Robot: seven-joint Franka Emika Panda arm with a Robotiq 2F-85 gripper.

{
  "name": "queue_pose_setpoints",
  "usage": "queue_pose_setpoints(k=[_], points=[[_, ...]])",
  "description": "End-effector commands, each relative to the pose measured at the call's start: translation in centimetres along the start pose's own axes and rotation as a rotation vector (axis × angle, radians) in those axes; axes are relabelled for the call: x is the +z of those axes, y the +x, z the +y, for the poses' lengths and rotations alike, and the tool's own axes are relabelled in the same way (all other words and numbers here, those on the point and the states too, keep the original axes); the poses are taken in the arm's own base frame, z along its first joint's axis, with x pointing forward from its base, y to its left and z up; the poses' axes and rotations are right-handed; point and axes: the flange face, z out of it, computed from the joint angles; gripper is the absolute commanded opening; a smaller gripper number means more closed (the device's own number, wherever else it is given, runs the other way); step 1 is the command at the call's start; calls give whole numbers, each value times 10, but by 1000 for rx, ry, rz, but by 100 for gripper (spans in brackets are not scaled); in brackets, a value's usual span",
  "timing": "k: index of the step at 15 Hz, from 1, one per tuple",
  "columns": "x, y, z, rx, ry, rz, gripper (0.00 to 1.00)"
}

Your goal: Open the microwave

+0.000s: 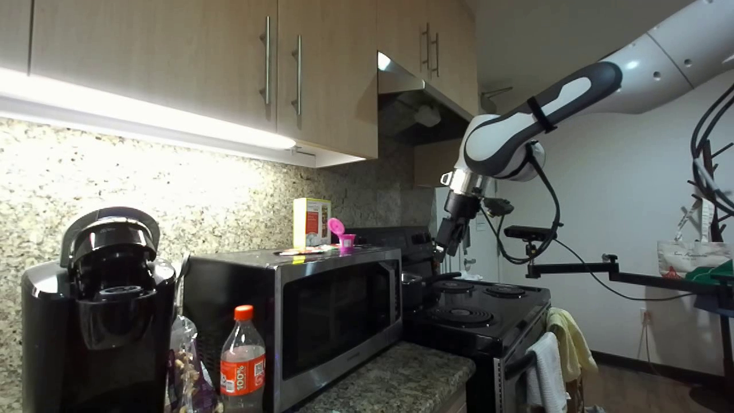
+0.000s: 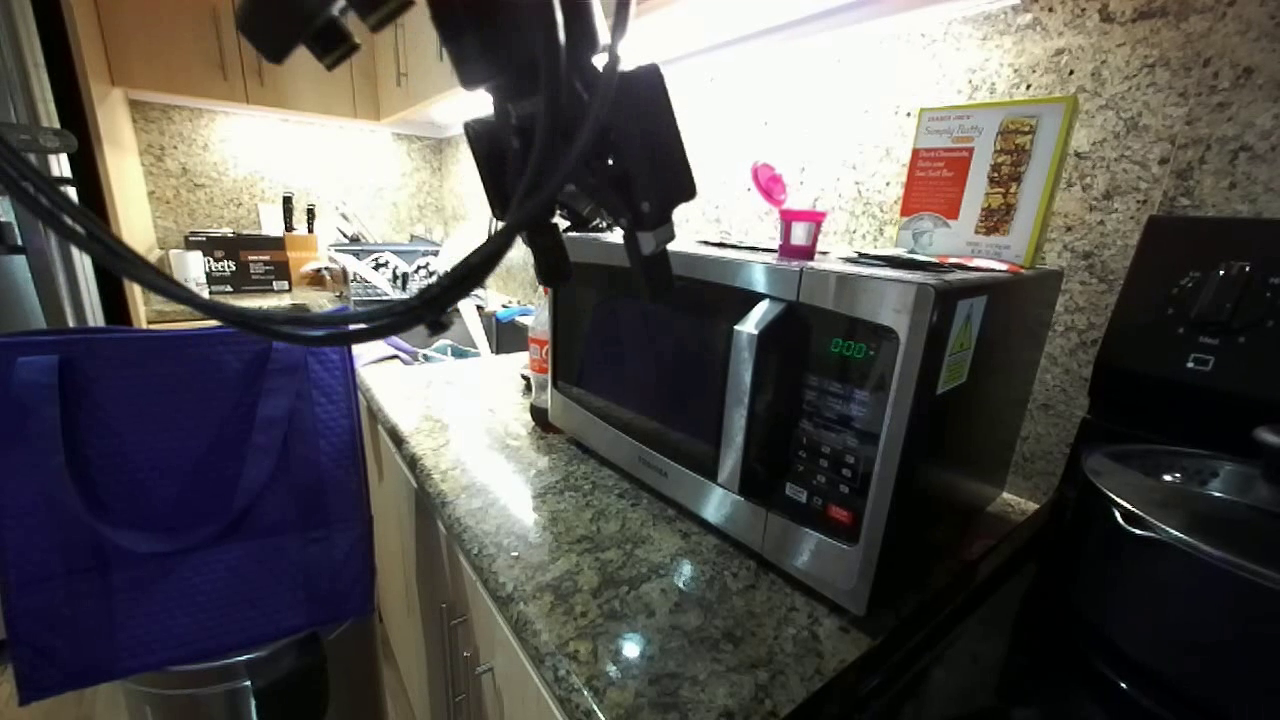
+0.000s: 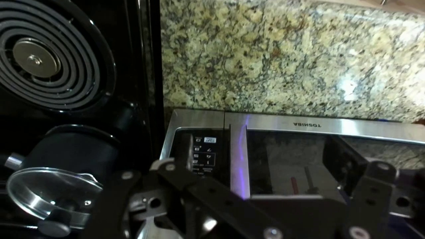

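microwave [image 2: 780, 420]: "TOSHIBA", display [image 2: 850, 348] "0:00", door [image 2: 640, 370] closed | tool [image 2: 603, 272]: spread wide | box [image 2: 985, 185]: "Simply Nutty" | carton [image 2: 245, 262]: "Peet's"

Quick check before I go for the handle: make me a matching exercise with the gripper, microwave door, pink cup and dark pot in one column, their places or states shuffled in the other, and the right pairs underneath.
Column one
1. gripper
2. microwave door
3. pink cup
4. dark pot

Column two
A. on top of the microwave
B. shut
C. on the stove
D. open, holding nothing

Right pairs: 1-D, 2-B, 3-A, 4-C
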Motion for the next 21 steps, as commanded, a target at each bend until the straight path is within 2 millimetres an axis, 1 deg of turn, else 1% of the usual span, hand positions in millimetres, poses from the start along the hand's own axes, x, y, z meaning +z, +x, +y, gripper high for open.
queue_pose_setpoints(k=[1,2,6,9,12,14,17,21], points=[[22,39,3,2,-30,42,100],[29,47,-1,-30,-12,32,100],[59,78,-5,-64,33,25,100],[71,95,4,-46,21,35,100],[81,106,18,-68,12,53,100],[88,112,23,-108,67,49,100],[96,115,21,-179,142,53,100],[106,118,18,-242,165,19,100]])
